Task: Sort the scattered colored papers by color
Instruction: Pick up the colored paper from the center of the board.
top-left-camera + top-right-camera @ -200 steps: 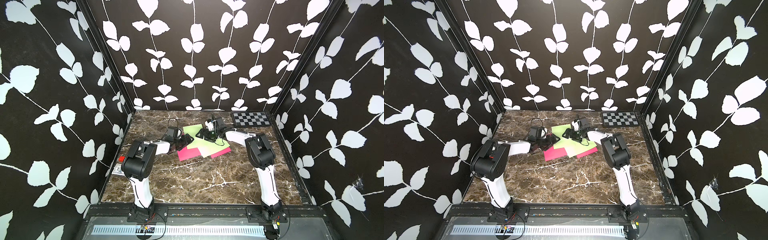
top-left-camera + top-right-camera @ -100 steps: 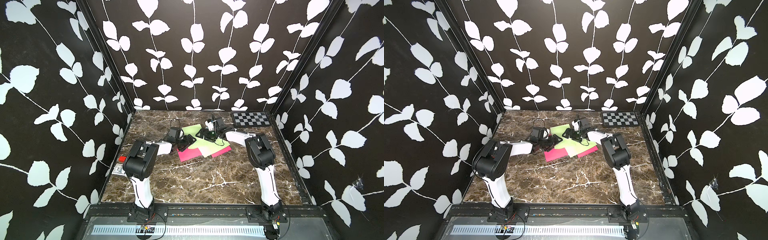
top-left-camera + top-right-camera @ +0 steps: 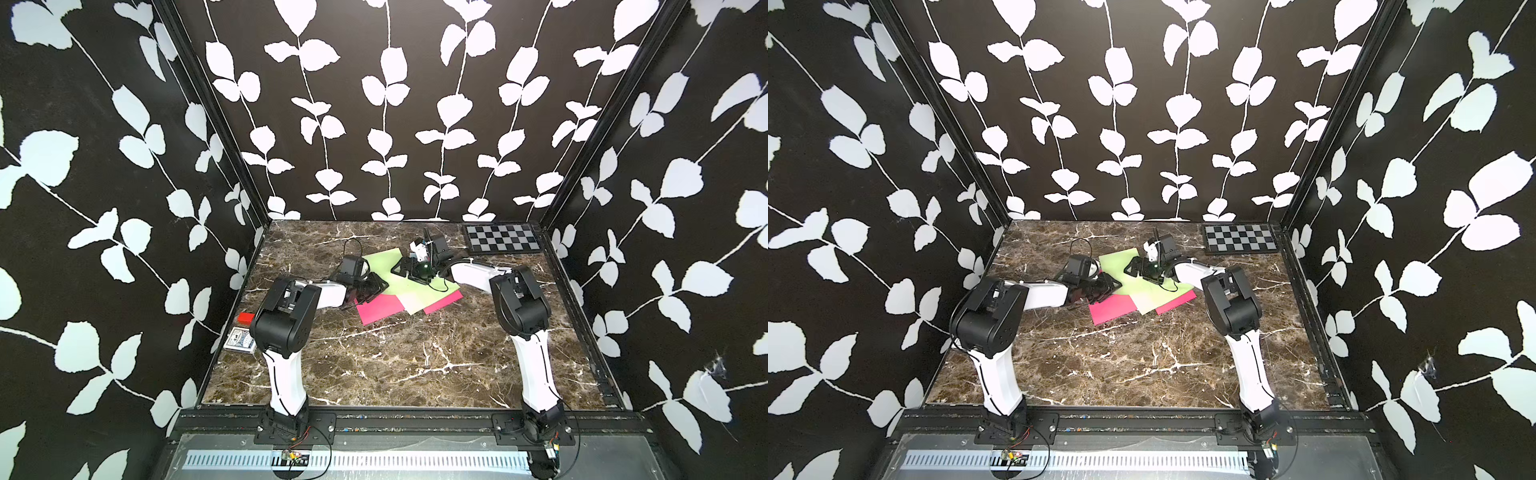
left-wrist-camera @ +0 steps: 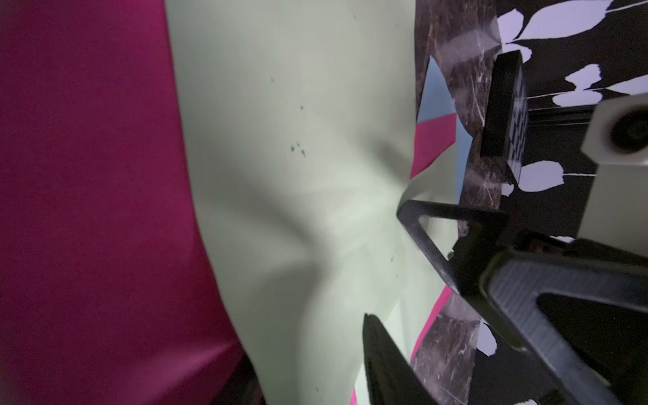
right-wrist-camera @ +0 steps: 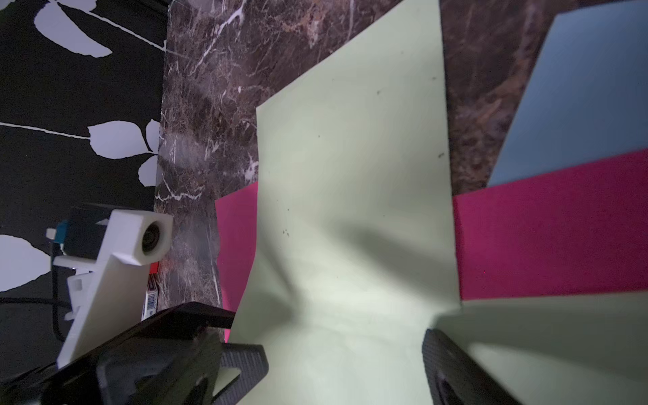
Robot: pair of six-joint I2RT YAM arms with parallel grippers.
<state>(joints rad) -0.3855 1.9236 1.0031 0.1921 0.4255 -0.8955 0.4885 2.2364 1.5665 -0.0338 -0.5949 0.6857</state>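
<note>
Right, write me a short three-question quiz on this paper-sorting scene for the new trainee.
1. True or false: the checkerboard panel lies far back on the robot's right.
2. The right claw stands open on a sheet of which colour? A green, B pink, C blue.
3. Fill in: the small card box lies on the robot's ___ side.
Key: 1 true; 2 A, the green paper; 3 left.
</note>
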